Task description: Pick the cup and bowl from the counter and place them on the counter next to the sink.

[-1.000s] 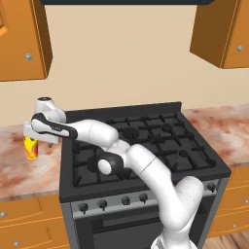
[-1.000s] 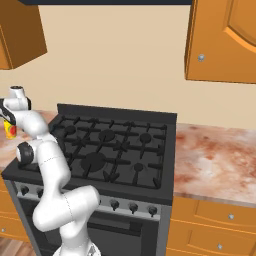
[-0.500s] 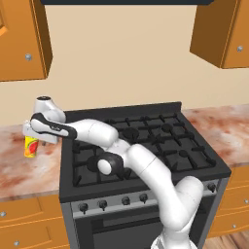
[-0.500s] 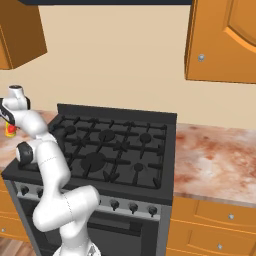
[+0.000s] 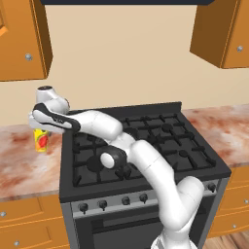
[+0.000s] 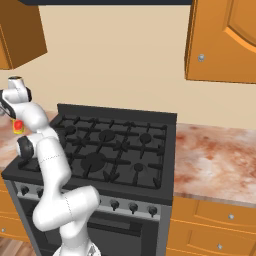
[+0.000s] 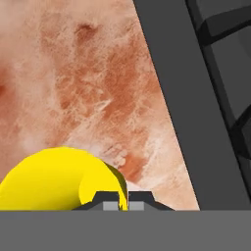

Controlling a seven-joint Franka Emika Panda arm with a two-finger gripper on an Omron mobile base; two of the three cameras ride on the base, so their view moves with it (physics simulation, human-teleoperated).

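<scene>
Gripper (image 7: 123,202) clamped tight on the cup (image 7: 61,179) rim — we see the yellow cup upright on the marbled worktop (image 5: 24,165), just left of the stove (image 5: 146,146).

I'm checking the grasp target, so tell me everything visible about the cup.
The cup is small and yellow with red-orange markings on its side, smooth and glossy like plastic. It stands upright on the marbled counter, left of the black stove, directly under the robot's hand. From the hand view its open round mouth faces up, and the gripper is shut on its rim wall, one fingertip inside and one outside.
</scene>
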